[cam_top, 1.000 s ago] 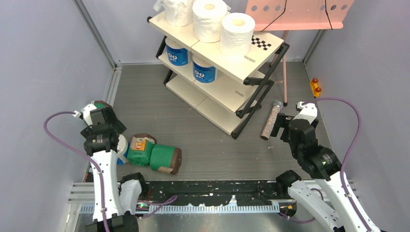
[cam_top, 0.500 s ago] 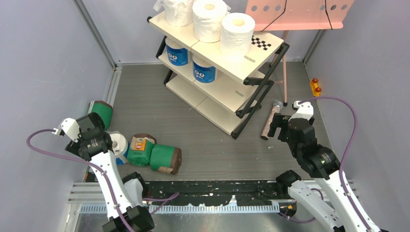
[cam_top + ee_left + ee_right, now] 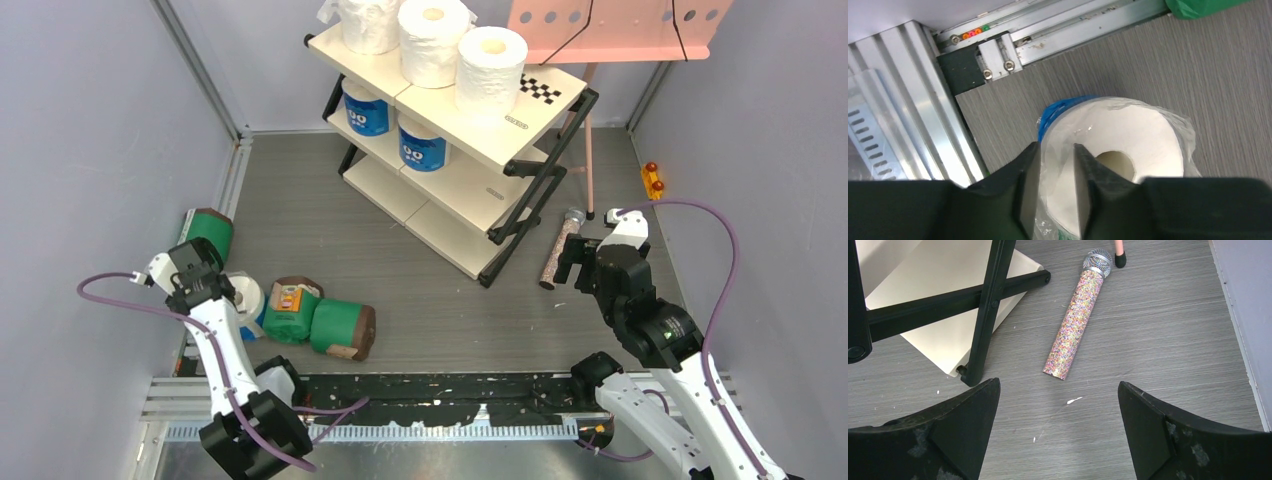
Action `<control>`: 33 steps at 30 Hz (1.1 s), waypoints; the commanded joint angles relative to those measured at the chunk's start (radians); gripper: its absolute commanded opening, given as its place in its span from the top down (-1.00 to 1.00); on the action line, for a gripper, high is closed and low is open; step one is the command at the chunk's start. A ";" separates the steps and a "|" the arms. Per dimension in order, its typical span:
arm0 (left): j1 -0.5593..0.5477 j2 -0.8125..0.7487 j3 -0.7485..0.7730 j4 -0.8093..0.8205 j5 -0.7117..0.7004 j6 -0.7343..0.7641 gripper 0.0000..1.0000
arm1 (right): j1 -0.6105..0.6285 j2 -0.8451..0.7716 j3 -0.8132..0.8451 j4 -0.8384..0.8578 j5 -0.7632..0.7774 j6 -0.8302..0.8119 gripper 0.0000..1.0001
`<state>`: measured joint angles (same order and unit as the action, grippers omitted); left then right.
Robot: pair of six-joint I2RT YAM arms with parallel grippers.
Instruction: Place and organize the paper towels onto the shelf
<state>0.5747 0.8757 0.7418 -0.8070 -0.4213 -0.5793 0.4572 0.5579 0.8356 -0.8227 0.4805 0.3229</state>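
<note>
The left claw [image 3: 1055,147] has its fingers drawn narrow, with a thin strip of white paper showing in the gap. The wrist view does not settle whether they pinch the roll's wall or only hang over it, and in the top view the wrist covers the tips. Under them is a blue roll [image 3: 1143,140]. Its white cored end is turned up at the wrist camera, so its long axis runs roughly upright, and the fingers hide its near part and half of the core hole. It stands on the floor [image 3: 400,260], well out from the front of the shelf [image 3: 468,190] and off to its left. Just beside it, on the side nearer the shelf, two green rolls [image 3: 292,312] [image 3: 340,327] lie on their sides touching at an angle, a brown end facing right. A third green roll [image 3: 210,233] lies apart, also on its side, farther left of the shelf near the wall. On the shelf's top board three white rolls [image 3: 370,25] [image 3: 433,40] [image 3: 490,65] stand on end in a row, cores up, the leftmost cut by the frame edge. On the middle board stand two shelved blue rolls [image 3: 366,112] [image 3: 422,145], their tops hidden under the top board. The right claw [image 3: 1058,390] is spread wide over bare floor off the shelf's right front foot. A speckled tube [image 3: 1075,322] lies flat ahead of it, beside that foot.
</note>
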 commanded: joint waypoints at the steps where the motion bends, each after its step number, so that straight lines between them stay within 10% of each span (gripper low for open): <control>1: 0.008 -0.008 0.017 0.046 0.119 -0.008 0.53 | 0.005 -0.008 0.002 0.036 0.015 -0.001 -0.90; 11: -0.010 0.022 -0.039 0.155 0.413 -0.172 1.00 | 0.005 -0.017 0.002 0.030 0.027 0.005 -0.91; 21: -0.287 0.175 0.041 0.299 0.448 -0.354 0.99 | 0.005 -0.025 0.002 0.028 0.035 0.008 -0.90; 33: -0.395 0.236 0.318 0.146 0.431 -0.081 0.21 | 0.005 -0.061 0.005 0.016 0.078 0.021 -0.90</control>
<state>0.1787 1.1835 0.9363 -0.5640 0.0544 -0.8661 0.4572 0.5220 0.8349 -0.8242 0.5159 0.3279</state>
